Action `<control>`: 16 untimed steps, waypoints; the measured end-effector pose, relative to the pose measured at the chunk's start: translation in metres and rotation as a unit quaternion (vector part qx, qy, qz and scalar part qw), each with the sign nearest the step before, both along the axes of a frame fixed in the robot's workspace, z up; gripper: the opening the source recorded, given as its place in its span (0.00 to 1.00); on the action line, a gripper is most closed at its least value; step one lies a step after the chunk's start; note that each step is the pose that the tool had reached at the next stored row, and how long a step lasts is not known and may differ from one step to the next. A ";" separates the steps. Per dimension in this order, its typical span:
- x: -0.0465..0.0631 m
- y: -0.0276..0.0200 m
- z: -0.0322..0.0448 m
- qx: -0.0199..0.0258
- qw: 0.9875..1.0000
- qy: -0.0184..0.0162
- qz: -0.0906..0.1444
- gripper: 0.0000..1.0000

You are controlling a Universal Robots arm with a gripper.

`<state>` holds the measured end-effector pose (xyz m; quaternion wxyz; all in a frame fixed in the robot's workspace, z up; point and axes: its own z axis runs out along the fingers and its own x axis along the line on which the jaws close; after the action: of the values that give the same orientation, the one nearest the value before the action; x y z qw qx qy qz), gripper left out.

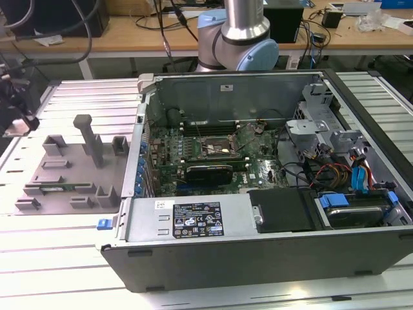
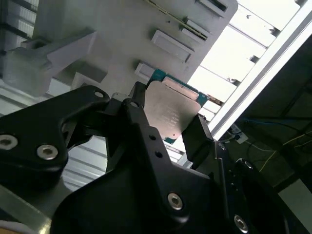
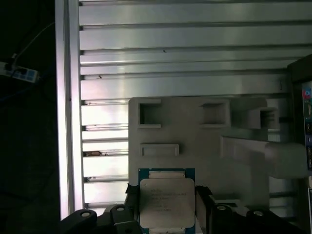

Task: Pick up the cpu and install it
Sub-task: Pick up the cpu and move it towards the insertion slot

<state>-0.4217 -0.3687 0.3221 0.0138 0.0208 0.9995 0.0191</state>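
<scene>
cpu (image 3: 167,202) clamped in jaws over gray fixture (image 3: 204,146); pickup done, install left. Socket (image 1: 216,147) at 3 o'clock of fixture, exterior view.

The computer case (image 1: 258,258) is open above, the socket (image 1: 216,147) clear from overhead; case walls, drive cage (image 1: 310,126) and loose cables (image 1: 255,127) hem it. On the fixture plate (image 1: 64,175) a tall post (image 1: 86,139) juts up.

The gripper (image 2: 168,111) is covering two edges of the cpu (image 2: 171,119) with its fingers (image 2: 196,135); the first wrist view is cutting off one side, and the exterior view is cropping the arm (image 1: 240,29).
</scene>
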 end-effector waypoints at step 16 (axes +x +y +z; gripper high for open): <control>0.000 0.0005 0.0808 0.000 1.000 -0.001 0.000 0.55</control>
<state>-0.4217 -0.3682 0.4029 0.0145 0.0208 0.9995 0.0191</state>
